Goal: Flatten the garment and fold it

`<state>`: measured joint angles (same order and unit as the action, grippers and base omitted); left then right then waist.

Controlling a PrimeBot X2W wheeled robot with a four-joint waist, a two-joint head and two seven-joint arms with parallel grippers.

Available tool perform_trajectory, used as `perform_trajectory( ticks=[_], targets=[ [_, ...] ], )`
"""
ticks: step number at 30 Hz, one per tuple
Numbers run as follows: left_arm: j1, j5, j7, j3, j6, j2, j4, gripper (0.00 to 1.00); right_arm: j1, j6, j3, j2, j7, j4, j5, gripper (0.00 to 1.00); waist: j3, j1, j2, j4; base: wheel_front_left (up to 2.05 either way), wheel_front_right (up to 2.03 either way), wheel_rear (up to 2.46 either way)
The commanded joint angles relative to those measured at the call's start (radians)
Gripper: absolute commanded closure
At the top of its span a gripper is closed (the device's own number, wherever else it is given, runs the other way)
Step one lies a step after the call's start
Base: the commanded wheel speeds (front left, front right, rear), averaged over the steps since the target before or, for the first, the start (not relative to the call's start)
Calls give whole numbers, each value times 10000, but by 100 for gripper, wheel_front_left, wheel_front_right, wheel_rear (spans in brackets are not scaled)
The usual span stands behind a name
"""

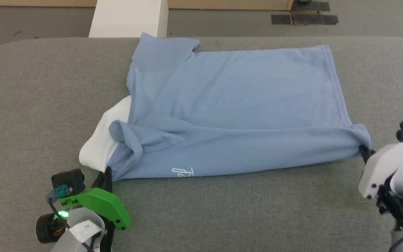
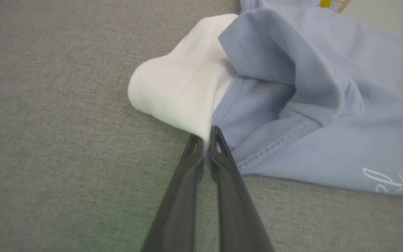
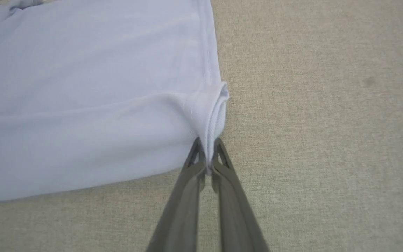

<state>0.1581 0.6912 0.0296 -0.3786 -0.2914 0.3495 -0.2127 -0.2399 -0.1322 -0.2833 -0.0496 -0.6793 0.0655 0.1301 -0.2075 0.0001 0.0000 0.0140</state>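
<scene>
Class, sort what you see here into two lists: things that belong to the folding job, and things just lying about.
Belongs to the job:
light blue garment
left gripper, shut on its near left corner
right gripper, shut on its near right corner
grey table under it

Just lying about:
white box beyond the table
dark patches on the floor

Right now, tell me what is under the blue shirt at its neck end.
Some white fabric pokes out from beneath the garment, lying on the grey table. How far it runs under the blue layer is covered.
</scene>
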Motion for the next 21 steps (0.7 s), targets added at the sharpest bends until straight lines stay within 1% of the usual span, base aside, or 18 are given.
perform_trajectory(
  ticks=[1, 6, 9, 12, 14, 16, 21],
  targets=[
    [-100, -140, 62, 44, -82, 141, 76, 100, 380, 15, -59, -7, 207, -198, 144, 100, 258, -1, 0, 19, 0, 0, 0],
    [-913, -76, -438, 106, -461, 577, 830, 100, 1480, 15, -290, -7, 253, -1135, 608, 100, 552, -1, 0, -52, 0, 0, 0],
    [-1602, 55, -934, 132, -709, 907, 1552, 100, 2282, 15, -528, -7, -66, -1613, 970, 100, 625, -1, 0, -75, 0, 0, 0],
    [-2207, 247, -1448, 98, -894, 1126, 2167, 100, 3064, 15, -705, -7, -485, -1840, 1336, 100, 650, -1, 0, -78, 0, 0, 0],
    [-2513, 384, -1742, 54, -977, 1201, 2396, 100, 3430, 15, -749, -7, -635, -1817, 1561, 100, 626, -1, 0, -99, 0, 0, 0],
    [-2694, 521, -1935, 29, -958, 1254, 2384, 100, 3650, 15, -734, -7, -685, -1626, 1584, 100, 579, -1, 0, -111, 0, 0, 0],
    [-2712, 674, -2033, -111, -818, 1115, 2004, 100, 3716, 15, -523, -7, -302, -687, 1703, 100, 500, -1, 0, -140, 0, 0, 0]
  ],
)
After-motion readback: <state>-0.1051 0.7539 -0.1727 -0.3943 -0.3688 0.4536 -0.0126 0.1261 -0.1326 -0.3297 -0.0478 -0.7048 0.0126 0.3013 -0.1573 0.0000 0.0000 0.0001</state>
